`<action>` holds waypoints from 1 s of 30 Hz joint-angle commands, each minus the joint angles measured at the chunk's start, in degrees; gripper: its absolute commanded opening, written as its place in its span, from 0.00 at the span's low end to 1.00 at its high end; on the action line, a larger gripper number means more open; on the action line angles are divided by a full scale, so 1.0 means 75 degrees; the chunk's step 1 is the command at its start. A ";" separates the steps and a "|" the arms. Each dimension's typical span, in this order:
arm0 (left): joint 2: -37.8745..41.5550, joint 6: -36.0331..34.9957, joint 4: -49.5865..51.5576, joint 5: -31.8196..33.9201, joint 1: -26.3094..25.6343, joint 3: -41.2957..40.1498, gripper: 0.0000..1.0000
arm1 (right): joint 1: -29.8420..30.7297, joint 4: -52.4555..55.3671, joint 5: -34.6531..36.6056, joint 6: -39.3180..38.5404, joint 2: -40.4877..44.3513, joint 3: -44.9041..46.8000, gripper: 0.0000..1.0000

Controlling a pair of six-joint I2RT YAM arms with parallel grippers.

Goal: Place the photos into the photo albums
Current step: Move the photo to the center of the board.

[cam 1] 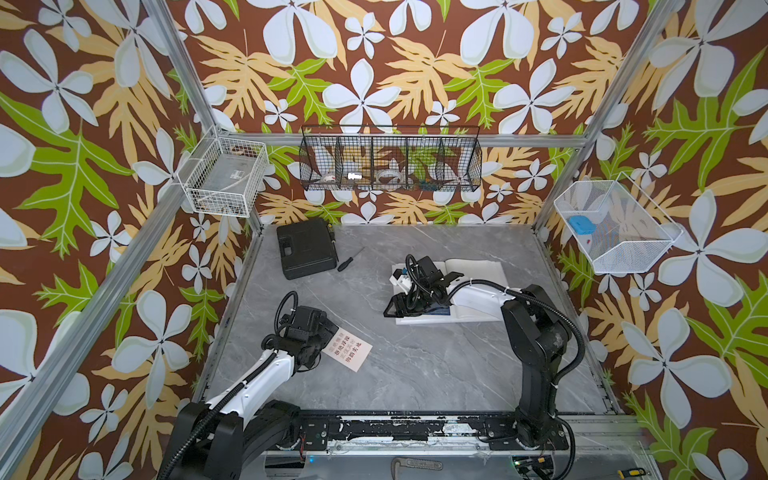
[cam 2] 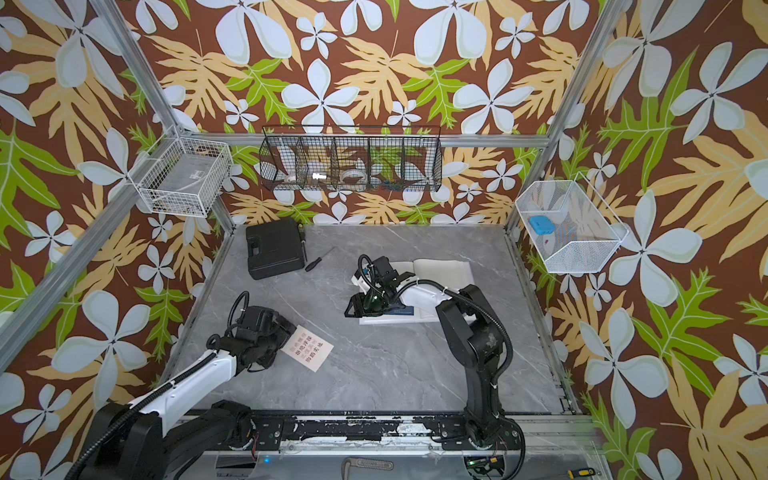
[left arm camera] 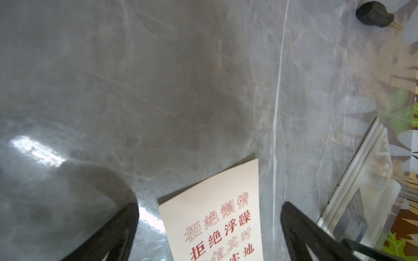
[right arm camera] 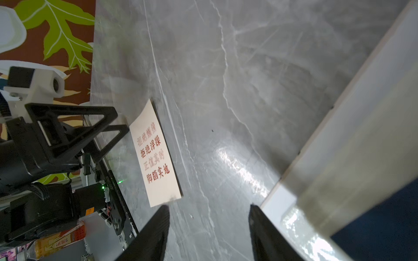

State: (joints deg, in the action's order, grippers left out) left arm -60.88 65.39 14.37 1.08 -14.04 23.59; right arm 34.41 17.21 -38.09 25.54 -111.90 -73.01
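Grey marble desk [cam 1: 415, 374]: a cream card [cam 1: 347, 351] with red writing lies front-left under the wide-open left gripper [left arm camera: 209, 205]. Near the middle, the right gripper [right arm camera: 209, 208], parted and empty, overhangs the open white album [cam 1: 478, 268].

A cream card [cam 1: 347, 351] bearing red Chinese characters lies flat and askew on the near left of the grey tabletop [cam 1: 415, 374]. Well apart, toward the right, the white photo album [cam 1: 482, 268] lies open, with a navy blue card [cam 1: 441, 310] apparently resting on its near page.
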 commanded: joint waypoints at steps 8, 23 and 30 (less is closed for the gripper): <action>0.0051 -0.0162 -0.1096 -0.1399 -0.0014 -0.0997 1.00 | 0.0240 -0.1787 0.0062 0.2085 0.0657 0.1663 0.56; 0.1097 -0.0043 -0.1290 -0.1847 -0.0012 -0.1940 1.00 | 0.1006 -0.2253 0.0336 0.2754 0.0204 0.1590 0.48; 0.1046 -0.0116 -0.1522 -0.2094 -0.0008 -0.2091 1.00 | 0.1130 -0.2100 0.0383 0.2719 -0.0049 0.1394 0.41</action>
State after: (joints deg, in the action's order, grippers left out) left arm -52.31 64.16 -8.29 -12.67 -14.04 8.95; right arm 42.72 0.47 -35.77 46.26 -111.90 -62.11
